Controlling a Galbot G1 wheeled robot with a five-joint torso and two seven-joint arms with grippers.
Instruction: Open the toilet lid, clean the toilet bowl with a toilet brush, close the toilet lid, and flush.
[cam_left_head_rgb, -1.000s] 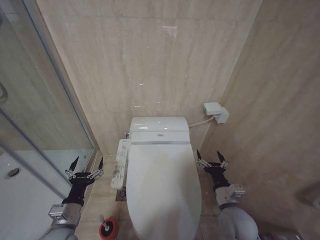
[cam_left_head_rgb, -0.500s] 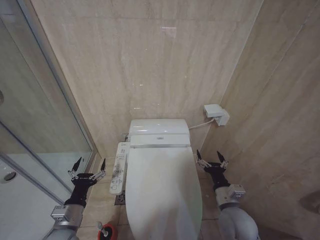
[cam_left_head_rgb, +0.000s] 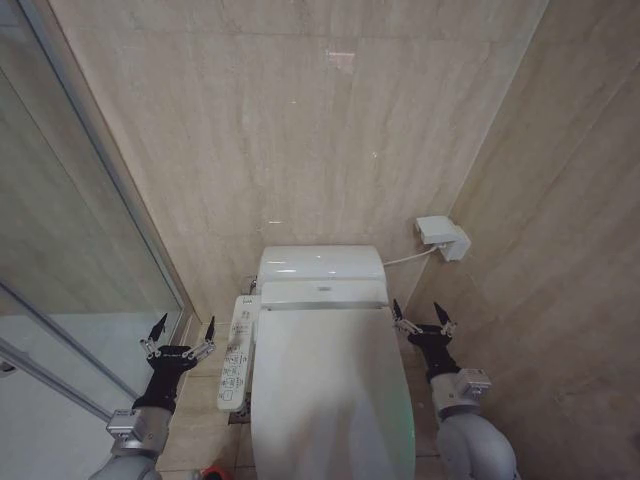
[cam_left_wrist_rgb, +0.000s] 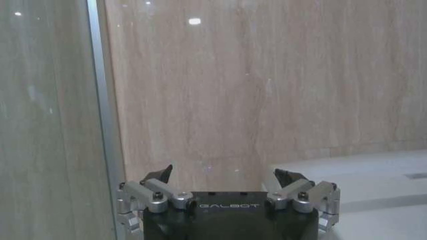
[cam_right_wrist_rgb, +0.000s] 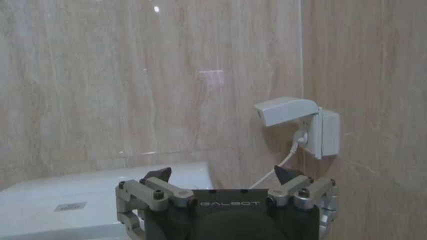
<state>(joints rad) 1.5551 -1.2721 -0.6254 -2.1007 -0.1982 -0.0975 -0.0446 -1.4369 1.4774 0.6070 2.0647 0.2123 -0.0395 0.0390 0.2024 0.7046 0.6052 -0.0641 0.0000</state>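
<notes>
Surroundings: beige stone-look wall tiles (cam_left_head_rgb: 300, 130) behind the toilet and on the robot's right; a glass shower screen (cam_left_head_rgb: 70, 220) with a metal frame on its left.
Wall fitting: a white covered socket box (cam_left_head_rgb: 443, 238) on the right wall, with a white cord (cam_left_head_rgb: 405, 257) running from it to the back of the toilet; the same socket box (cam_right_wrist_rgb: 297, 122) sits ahead of the right wrist camera.
Toilet lid: the toilet lid (cam_left_head_rgb: 330, 390) is shut flat over the toilet bowl, in the middle of the head view between the two arms; its long axis runs from the wall towards the robot, hinge end at the wall.
Rear housing: a white glossy unit (cam_left_head_rgb: 322, 275) lies across behind the lid, touching the wall; a small grey label on it is too small to read.
Button panel: a white side button panel (cam_left_head_rgb: 233, 352) juts along the toilet's left flank, just beside the lid; its markings cannot be read.
Toilet brush: a sliver of red holder (cam_left_head_rgb: 212, 474) at the floor, left of the toilet.
Left gripper: the left gripper (cam_left_head_rgb: 179, 331) hovers between screen and panel, fingers spread, holding nothing.
Right gripper: the right gripper (cam_left_head_rgb: 424, 317) hovers by the lid's right edge, fingers spread, empty.
Writing: "GALBOT" reads on both gripper bodies in the wrist views.
</notes>
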